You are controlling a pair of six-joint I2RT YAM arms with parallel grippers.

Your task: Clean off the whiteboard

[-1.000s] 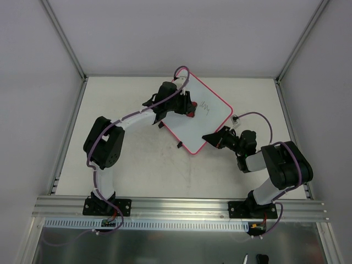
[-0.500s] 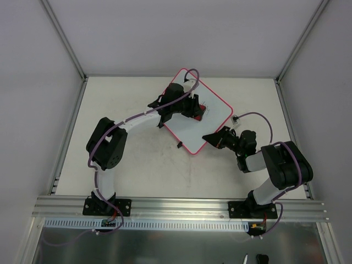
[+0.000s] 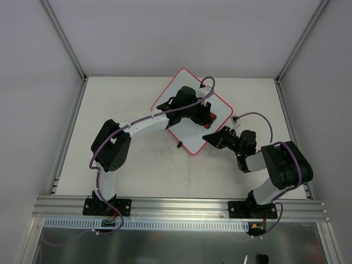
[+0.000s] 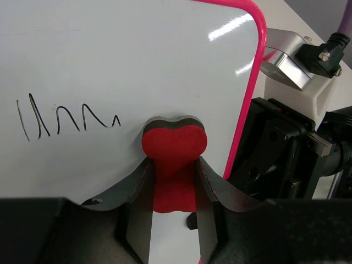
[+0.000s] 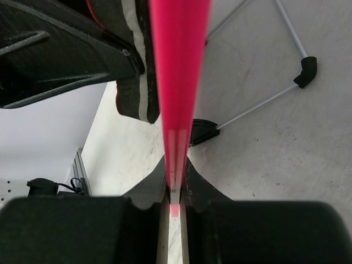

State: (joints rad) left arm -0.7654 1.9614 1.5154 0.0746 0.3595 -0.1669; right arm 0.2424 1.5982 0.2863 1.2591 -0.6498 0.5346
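You have two alike: left arm [image 3: 113, 151], right arm [image 3: 283, 165], black joints, white links. Purple cable [image 4: 346, 19] right of left claw [image 4: 173, 162]; dark grey fingers [image 4: 135, 192].

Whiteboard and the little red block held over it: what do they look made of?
Whiteboard: smooth, glossy white sheet, likely coated plastic or enamelled metal; lamp glints streak across it. Pink rim: shiny, even colour, probably moulded plastic. Red block: matte red body with a dark grey layer at its edge, looks like foam backed with felt, though that is a guess.
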